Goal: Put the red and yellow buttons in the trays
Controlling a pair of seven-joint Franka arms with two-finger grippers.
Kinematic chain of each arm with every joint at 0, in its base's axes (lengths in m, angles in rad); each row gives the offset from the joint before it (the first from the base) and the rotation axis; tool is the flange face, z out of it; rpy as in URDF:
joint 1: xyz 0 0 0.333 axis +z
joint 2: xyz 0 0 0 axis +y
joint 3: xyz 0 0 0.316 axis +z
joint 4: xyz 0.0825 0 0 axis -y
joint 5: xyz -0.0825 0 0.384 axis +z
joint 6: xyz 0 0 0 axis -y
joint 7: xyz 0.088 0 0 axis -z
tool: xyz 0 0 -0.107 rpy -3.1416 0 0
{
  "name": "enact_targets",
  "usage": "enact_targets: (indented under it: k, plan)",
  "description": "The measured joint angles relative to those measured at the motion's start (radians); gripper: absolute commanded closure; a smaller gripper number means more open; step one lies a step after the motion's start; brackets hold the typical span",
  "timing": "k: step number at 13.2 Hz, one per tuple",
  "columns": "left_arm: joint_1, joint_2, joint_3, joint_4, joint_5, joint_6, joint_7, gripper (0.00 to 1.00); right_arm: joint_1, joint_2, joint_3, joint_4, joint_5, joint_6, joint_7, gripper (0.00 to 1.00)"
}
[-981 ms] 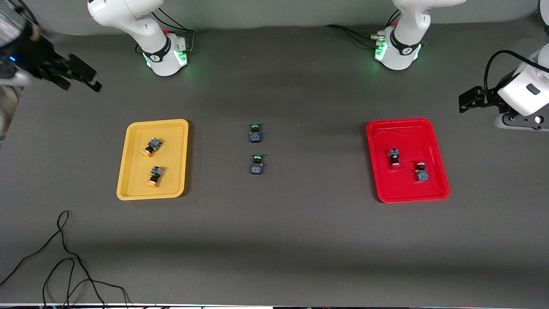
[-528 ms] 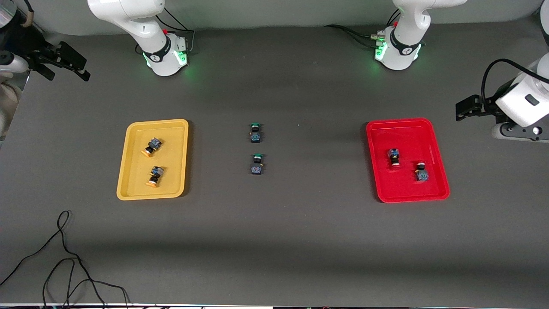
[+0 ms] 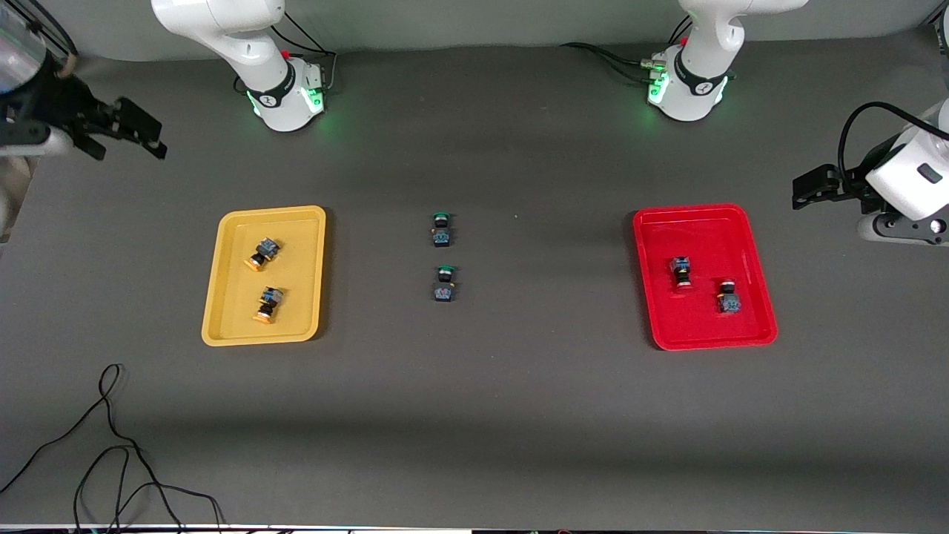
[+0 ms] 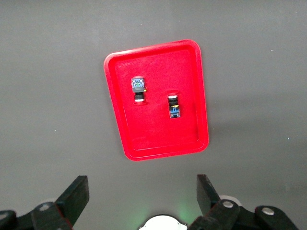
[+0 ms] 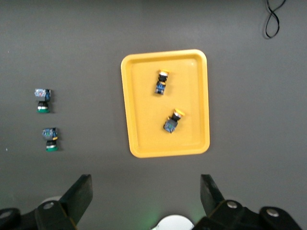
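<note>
Front view shows both yellow buttons lying in the yellow tray and both red buttons in the red tray. Left gripper and right gripper hang wide open, empty, high above their trays; two green buttons are left to pick.

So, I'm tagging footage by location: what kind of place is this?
Probably a robotics lab bench: two arm bases bolted along a dark grey table, a yellow tray and red tray set out, and loose black cable.
</note>
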Motion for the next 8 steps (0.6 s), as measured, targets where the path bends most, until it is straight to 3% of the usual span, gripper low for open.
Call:
enact_targets:
  k: [3,8]
  plan:
    - [0.000,0.001,0.001,0.000,0.000,-0.002,0.000,0.00,0.000,0.073,0.000,0.033,0.000,0.042,-0.001,0.00]
    - [0.000,0.004,0.002,0.000,-0.001,-0.002,0.000,0.00,0.000,0.084,0.000,0.056,0.000,0.042,-0.001,0.00]
